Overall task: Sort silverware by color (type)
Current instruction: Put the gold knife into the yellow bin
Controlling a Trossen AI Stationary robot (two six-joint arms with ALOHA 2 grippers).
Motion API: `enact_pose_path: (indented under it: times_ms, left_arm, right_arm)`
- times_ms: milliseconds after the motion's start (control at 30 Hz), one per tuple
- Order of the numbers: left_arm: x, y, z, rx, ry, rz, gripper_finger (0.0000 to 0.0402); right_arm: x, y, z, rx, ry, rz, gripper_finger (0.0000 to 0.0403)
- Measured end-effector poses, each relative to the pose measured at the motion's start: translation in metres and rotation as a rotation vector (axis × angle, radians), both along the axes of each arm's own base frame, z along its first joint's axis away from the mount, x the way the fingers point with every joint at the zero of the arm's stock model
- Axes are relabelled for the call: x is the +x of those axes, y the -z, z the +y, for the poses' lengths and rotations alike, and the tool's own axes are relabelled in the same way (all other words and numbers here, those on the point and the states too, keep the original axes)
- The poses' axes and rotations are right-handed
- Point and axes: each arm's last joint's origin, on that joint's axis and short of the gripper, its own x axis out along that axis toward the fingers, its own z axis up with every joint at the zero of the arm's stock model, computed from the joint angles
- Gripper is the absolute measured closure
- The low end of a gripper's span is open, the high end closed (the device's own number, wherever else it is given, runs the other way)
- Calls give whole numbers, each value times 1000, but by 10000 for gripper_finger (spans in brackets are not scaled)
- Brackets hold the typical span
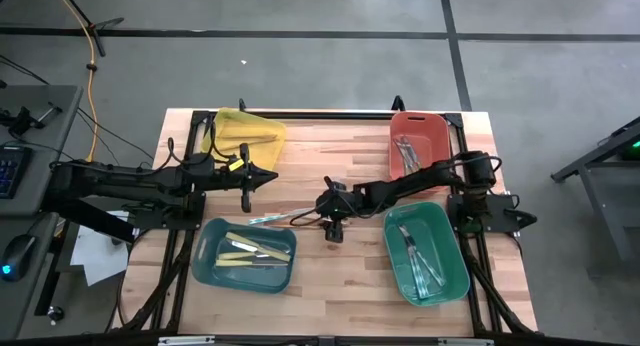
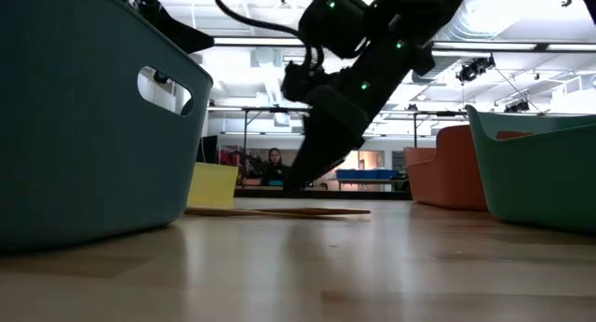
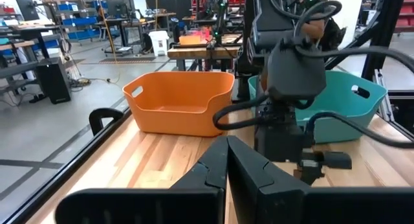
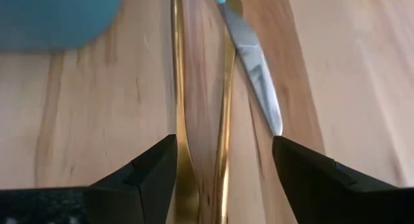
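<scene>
Two dark jointed arms [image 1: 410, 186] — black cables, green lights.

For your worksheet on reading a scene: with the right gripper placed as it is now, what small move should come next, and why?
Probably close the right gripper. Its fingers stand open low over the table, straddling two gold utensils, with a silver knife lying just beside them. The left gripper, shut, waits near the yellow bin.
</scene>
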Motion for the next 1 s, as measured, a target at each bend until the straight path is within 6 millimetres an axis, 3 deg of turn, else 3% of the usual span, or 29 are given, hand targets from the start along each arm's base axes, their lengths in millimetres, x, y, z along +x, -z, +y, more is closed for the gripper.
enact_pose_path:
  times_ms: [367, 767, 1000]
  left_arm:
    - [0, 0, 0, 6, -2, 2, 402]
    - [0, 0, 0, 5, -3, 4, 402]
    - [0, 1, 0, 4, -3, 11, 402]
  right_arm:
    - [2, 18, -1, -31, 24, 38, 173]
    - [3, 20, -1, -56, 42, 35, 282]
    - [4, 20, 0, -11, 8, 27, 304]
